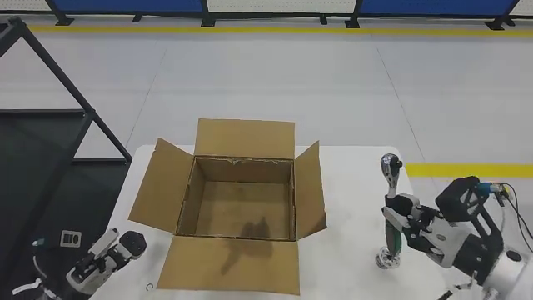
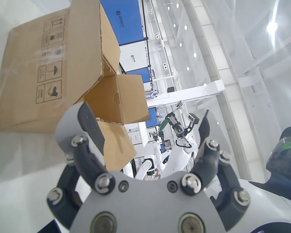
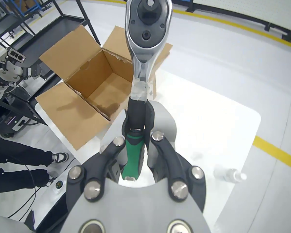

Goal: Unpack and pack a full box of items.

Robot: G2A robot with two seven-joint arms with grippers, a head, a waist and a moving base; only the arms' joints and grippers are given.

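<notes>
Keep the right gripper (image 3: 136,117) pinched firmly on the green-and-black handle of the chrome ratchet wrench (image 3: 138,83), held head-up near the right edge of the white table (image 3: 208,127). Probably bound for the open brown cardboard box (image 3: 89,71) toward the left edge: clear the raised right flap, then lower inside. Mind the small white bottle (image 3: 229,174) nearby. Leave the left gripper (image 2: 145,122), spread wide, by the near left corner.

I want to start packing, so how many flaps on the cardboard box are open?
4, all folded outward: the back flap, the front flap, the left flap and the right flap. None looks hidden.
</notes>
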